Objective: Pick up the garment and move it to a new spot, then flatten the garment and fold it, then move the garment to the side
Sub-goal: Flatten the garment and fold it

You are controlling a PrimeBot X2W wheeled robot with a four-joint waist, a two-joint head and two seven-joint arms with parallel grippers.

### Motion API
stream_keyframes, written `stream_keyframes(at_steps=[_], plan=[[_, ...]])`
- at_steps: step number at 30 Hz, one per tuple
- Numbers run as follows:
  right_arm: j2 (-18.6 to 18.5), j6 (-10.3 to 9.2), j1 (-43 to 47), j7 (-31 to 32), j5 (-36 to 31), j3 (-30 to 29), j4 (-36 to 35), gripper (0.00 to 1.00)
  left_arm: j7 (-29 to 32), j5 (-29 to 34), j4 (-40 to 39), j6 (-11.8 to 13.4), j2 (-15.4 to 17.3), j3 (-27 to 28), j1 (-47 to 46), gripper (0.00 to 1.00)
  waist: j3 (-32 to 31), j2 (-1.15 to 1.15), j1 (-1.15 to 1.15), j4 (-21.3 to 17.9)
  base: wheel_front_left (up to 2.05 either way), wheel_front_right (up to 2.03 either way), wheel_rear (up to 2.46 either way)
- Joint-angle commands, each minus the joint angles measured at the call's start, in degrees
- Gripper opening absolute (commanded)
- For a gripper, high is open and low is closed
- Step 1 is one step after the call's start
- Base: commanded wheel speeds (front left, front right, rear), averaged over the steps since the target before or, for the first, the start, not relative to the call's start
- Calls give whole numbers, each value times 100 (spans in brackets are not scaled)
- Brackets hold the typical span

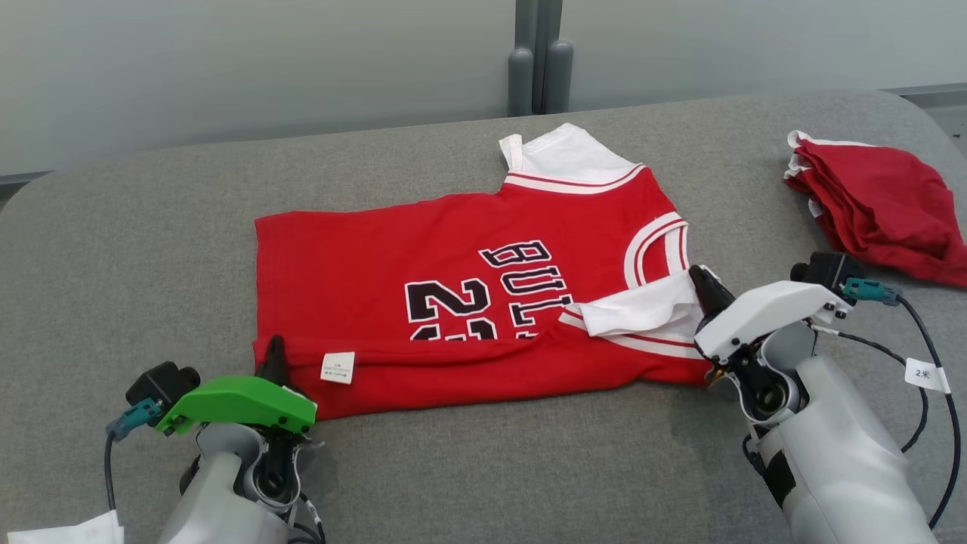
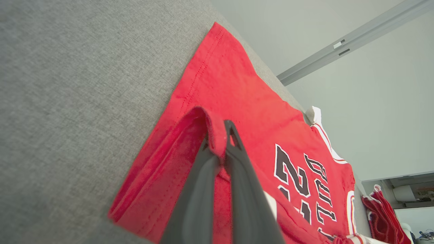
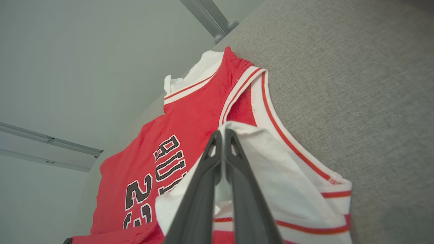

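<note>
With the garment [image 1: 468, 264] lying half-folded on the grey counter [image 1: 151, 249], left claw [image 1: 273, 351] pinched on its near hem and right claw [image 1: 696, 276] clamped on its white shoulder strap, an uneven release could drag the fold askew.

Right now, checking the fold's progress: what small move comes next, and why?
Probably open both and withdraw: left gripper pinches the jersey at the hem, right gripper its white strap, and the near edge already lies folded over the numbers.

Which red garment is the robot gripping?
The spread-out red jersey with black lettering, pinched by the left gripper and right gripper; the crumpled red garment lies untouched.
</note>
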Motion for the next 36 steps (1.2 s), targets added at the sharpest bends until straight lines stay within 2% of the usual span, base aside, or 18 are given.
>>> stream_keyframes(at_steps=[1, 13, 24, 29, 36], plan=[[-17, 2, -101, -97, 52, 49, 50, 100, -50, 53, 41, -48, 11, -17, -118, 100, 18, 0, 0, 13, 0, 0, 0], [-21, 2, -481, -707, 343, 463, 174, 100, -241, 147, -53, -194, 71, -26, -135, 100, 37, 0, 0, 86, 0, 0, 0], [-358, 2, 29, -1107, 618, 748, -485, 100, -307, 134, -699, -225, 211, 21, 666, 100, -83, 0, 0, 39, 0, 0, 0], [-571, 2, 585, -1207, 700, 723, -918, 100, -245, 174, -962, -16, 289, -15, 1119, 100, -163, 0, 0, 35, 0, 0, 0], [-746, 2, 1448, -1233, 601, 464, -1556, 100, 271, 121, -1294, 428, 377, -155, 1622, 100, -233, 0, 0, -11, 0, 0, 0]])
